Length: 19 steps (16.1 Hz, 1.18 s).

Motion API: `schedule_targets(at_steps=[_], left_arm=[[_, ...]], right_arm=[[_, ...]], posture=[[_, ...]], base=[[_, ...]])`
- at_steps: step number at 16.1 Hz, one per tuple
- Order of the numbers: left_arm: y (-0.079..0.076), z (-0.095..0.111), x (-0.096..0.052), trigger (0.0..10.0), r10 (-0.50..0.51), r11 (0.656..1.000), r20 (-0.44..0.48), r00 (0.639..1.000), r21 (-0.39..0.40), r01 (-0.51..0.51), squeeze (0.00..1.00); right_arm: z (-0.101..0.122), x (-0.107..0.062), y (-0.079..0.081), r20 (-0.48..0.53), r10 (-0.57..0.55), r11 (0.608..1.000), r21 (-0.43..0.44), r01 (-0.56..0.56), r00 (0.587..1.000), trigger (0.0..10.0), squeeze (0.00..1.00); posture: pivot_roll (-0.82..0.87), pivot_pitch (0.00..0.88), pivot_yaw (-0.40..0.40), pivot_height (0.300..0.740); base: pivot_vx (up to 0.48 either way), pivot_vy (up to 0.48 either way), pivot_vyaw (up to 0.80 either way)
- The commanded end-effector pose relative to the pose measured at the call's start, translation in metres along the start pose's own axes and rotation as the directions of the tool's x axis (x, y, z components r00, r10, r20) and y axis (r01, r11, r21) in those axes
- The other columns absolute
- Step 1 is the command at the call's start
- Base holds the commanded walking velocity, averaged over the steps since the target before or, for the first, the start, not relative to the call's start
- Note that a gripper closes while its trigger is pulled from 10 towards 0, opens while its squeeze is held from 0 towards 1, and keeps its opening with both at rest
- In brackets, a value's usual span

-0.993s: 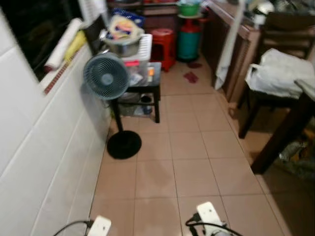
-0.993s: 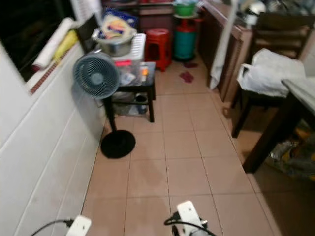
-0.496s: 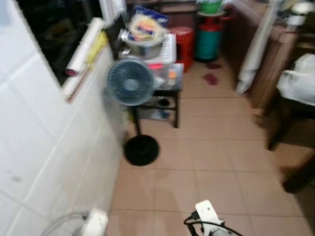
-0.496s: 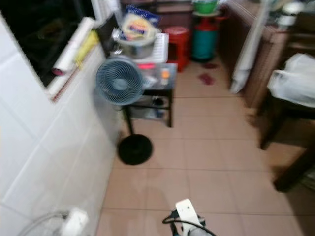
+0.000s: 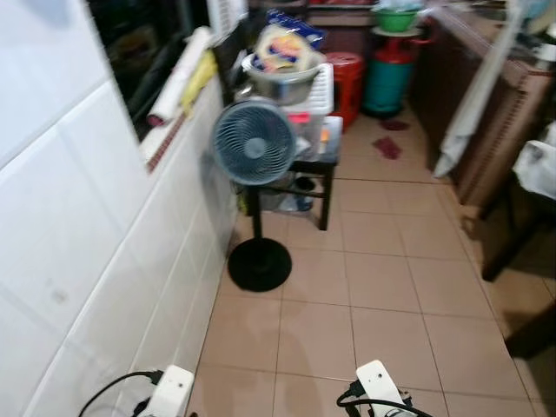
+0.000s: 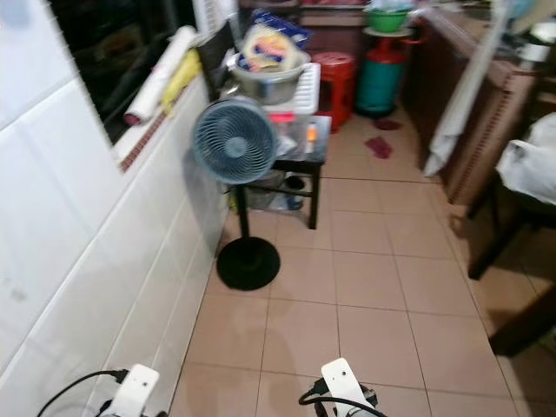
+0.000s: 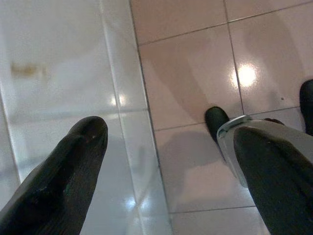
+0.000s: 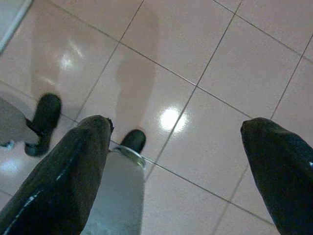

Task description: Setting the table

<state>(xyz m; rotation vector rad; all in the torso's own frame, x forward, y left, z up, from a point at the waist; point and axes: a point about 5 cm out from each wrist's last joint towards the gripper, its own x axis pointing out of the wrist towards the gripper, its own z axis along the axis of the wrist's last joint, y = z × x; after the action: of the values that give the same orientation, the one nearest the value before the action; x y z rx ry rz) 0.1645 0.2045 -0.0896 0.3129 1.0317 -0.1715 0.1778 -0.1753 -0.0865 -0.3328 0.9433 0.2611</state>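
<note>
Below both hanging arms, bare tan floor tiles (image 5: 373,295) are showing. The left gripper (image 7: 166,166) is hanging idle beside the white tiled wall (image 5: 78,261), fingers spread wide and holding nothing; the right gripper (image 8: 181,161) is hanging over open floor, likewise spread wide and empty. No tableware is in hand, and the dining table itself cannot be made out with certainty; a dark chair (image 6: 508,217) with a white bag (image 6: 532,169) on it is standing ahead and to the right gripper's side. Judged risk: the left gripper is hanging very near the wall, so a turn or swing toward that side could scrape it. Well ahead of the left gripper, a standing fan (image 5: 254,143) on a round black base (image 5: 260,264) is narrowing the passage; clipping it could tip it. Just behind the fan, a small dark side table (image 5: 317,161) is carrying a metal bowl (image 5: 280,80) and clutter. Farther off, a red stool (image 5: 347,74) and a teal gas cylinder (image 5: 388,74) are standing, with a cloth (image 5: 473,104) draped off the wooden counter (image 6: 486,104).
</note>
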Motion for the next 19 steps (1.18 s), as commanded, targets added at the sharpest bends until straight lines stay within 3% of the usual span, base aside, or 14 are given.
schedule_targets(at_steps=[1, 7, 10, 15, 17, 19], left_arm=[[0.007, -0.007, -0.002, 10.0, 0.010, 0.999, -0.011, 1.000, -0.032, -0.010, 0.00], [0.013, -0.021, -0.006, 10.0, 0.015, 0.999, -0.040, 0.999, -0.049, -0.017, 0.00], [-0.006, -0.029, -0.006, 10.0, -0.004, 0.999, -0.055, 0.998, -0.039, 0.002, 0.00], [-0.020, -0.018, -0.002, 10.0, -0.023, 1.000, -0.047, 0.999, -0.019, 0.022, 0.00], [-0.019, -0.013, -0.001, 10.0, -0.015, 1.000, -0.033, 0.999, -0.024, 0.014, 0.00], [-0.005, -0.012, -0.002, 10.0, 0.032, 0.994, -0.027, 0.999, -0.108, -0.035, 0.00]], right_arm=[[0.005, 0.000, -0.006, 0.009, -0.001, 1.000, -0.024, 0.002, 1.000, 10.0, 0.00], [0.020, 0.003, -0.010, 0.042, 0.003, 0.999, -0.044, -0.001, 0.999, 10.0, 0.00], [0.017, 0.003, -0.004, 0.039, 0.015, 0.999, -0.035, -0.013, 0.999, 10.0, 0.00], [0.014, 0.002, -0.005, 0.032, 0.001, 1.000, -0.012, -0.001, 0.999, 10.0, 0.00], [0.015, 0.003, -0.006, 0.034, -0.012, 0.997, 0.077, 0.010, 0.999, 10.0, 0.00], [0.014, 0.002, -0.008, 0.030, -0.025, 0.988, 0.150, 0.020, 0.999, 10.0, 0.00]], posture=[[0.00, 0.007, -0.022, 0.740], [0.01, 0.006, -0.028, 0.740], [0.00, 0.009, -0.017, 0.740], [0.00, 0.014, -0.005, 0.740], [0.00, 0.015, -0.003, 0.740], [0.01, 0.015, -0.004, 0.740]], base=[[0.000, 0.000, 0.00], [0.000, -0.320, 0.00], [0.000, -0.399, 0.00], [0.000, -0.391, 0.00], [0.000, -0.206, 0.00], [0.000, 0.000, 0.00]])
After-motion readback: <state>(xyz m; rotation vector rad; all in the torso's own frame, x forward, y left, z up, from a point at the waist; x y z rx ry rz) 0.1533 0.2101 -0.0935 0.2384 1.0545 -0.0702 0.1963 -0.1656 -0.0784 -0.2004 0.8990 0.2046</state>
